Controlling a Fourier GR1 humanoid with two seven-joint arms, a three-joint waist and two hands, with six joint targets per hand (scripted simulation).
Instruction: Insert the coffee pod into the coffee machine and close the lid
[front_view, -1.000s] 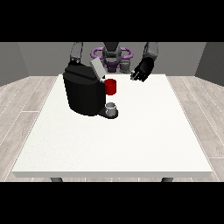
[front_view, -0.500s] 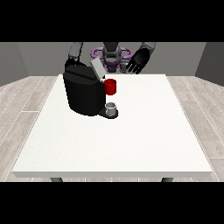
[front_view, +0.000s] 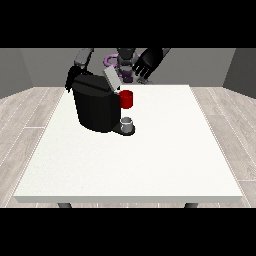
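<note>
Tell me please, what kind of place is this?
Probably a plain indoor test room, not a real kitchen: a large white table on a wood-look floor, grey walls behind, and only a black coffee machine on the table.

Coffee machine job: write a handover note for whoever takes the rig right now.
The robot hand at the view's right is raised above the table's far edge, fingers spread, holding nothing. The robot hand at the view's left sits at the coffee machine's left edge; its fingers are partly visible.
The lid stands tilted open. A red part sits at the machine's front above a small grey cup.
No pod is visible; whether it is inserted cannot be told. Left: close the lid.
</note>
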